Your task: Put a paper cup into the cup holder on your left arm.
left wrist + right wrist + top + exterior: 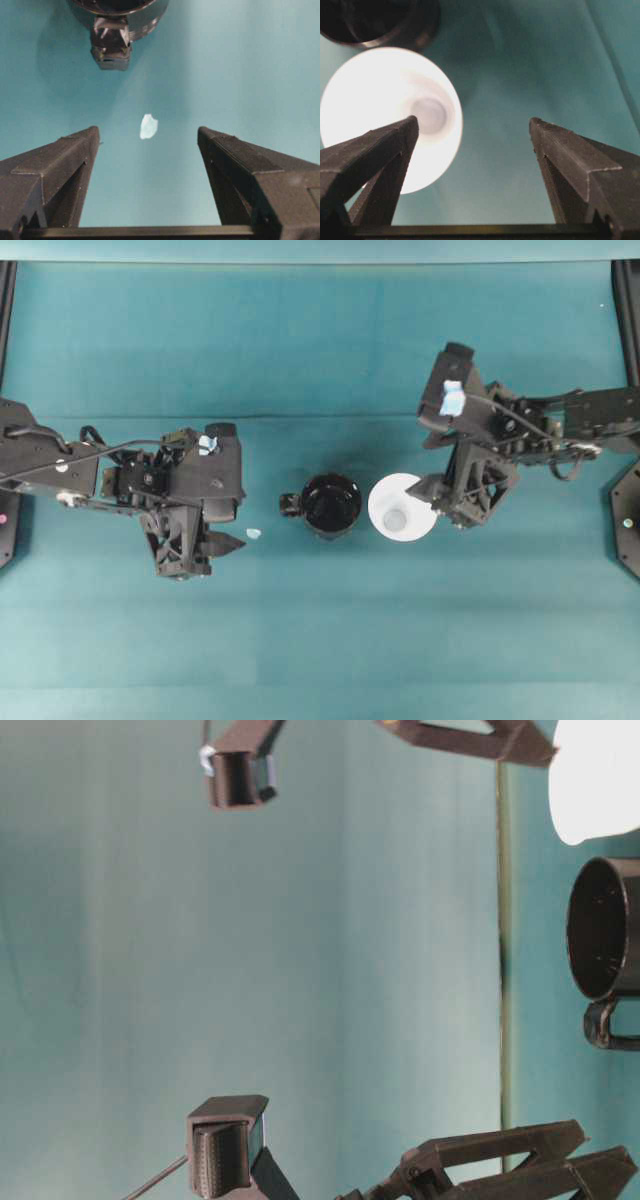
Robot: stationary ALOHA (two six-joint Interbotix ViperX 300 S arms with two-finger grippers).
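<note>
While both tools gape apart, the paper cup stands upright just beside the cup holder on the desk.

A teal cloth covers the table, creased across, under even bright light.

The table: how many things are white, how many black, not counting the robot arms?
White: 2, the paper cup and a tiny paper scrap
Black: 1, the cup holder
Total: 3
</note>
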